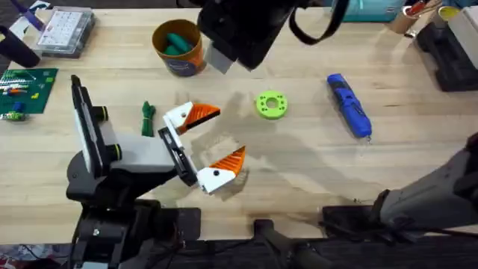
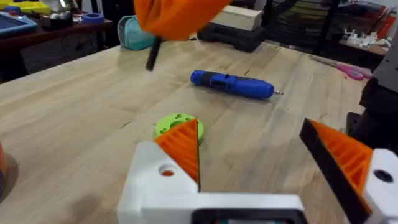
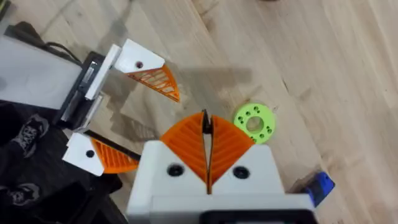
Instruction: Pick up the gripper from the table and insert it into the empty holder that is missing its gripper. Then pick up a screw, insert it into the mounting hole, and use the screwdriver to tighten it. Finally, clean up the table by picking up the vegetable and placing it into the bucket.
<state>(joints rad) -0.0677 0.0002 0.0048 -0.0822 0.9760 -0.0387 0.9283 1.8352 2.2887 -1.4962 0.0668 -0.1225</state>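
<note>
Orange-padded left gripper (image 1: pixel 211 146) gaped empty well above the wooden table (image 1: pixel 299 172); the right gripper (image 3: pixel 206 138) hovered clenched above it, near the lime-green round disc (image 3: pixel 254 122) and blue pen-shaped screwdriver (image 1: pixel 349 105).

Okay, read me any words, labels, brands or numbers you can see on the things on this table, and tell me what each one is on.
No text can be read.
Clear compartment box: pale label sheet, print too small to read.
Green board: markings too blurred.
Bucket: dark band, nothing legible.
Screwdriver: no readable marking.
</note>
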